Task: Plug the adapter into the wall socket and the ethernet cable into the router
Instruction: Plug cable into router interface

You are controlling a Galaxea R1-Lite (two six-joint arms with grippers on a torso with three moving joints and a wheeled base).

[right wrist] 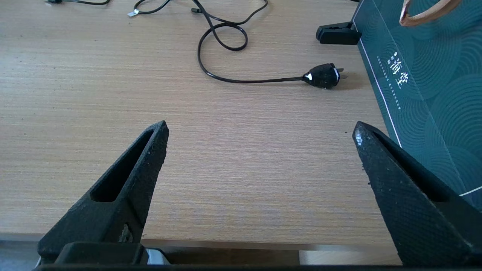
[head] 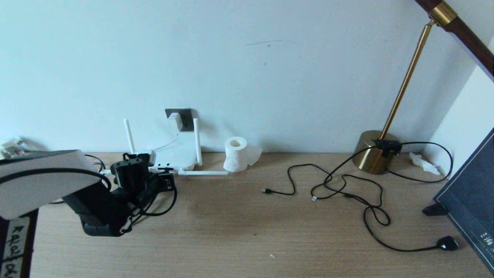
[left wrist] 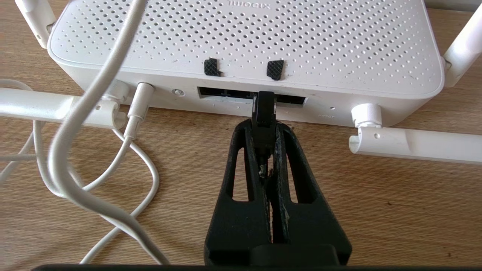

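Observation:
The white adapter (head: 175, 120) sits plugged into the dark grey wall socket (head: 186, 118), its thin cord running down to the router (head: 175, 155). In the left wrist view the router (left wrist: 244, 41) fills the top, with dark ports (left wrist: 222, 92) along its near edge. My left gripper (left wrist: 264, 126) is shut on the black plug of the ethernet cable (left wrist: 263, 109), whose tip is at a port. In the head view the left gripper (head: 164, 181) is just in front of the router. My right gripper (right wrist: 260, 131) hangs open over bare table near its front edge.
A toilet-paper roll (head: 235, 153) stands right of the router. Thin black cables (head: 347, 189) and a black mains plug (right wrist: 324, 75) lie on the right, by a brass lamp base (head: 374, 156) and a dark green box (right wrist: 425, 75). White cords (left wrist: 98, 165) loop beside the left gripper.

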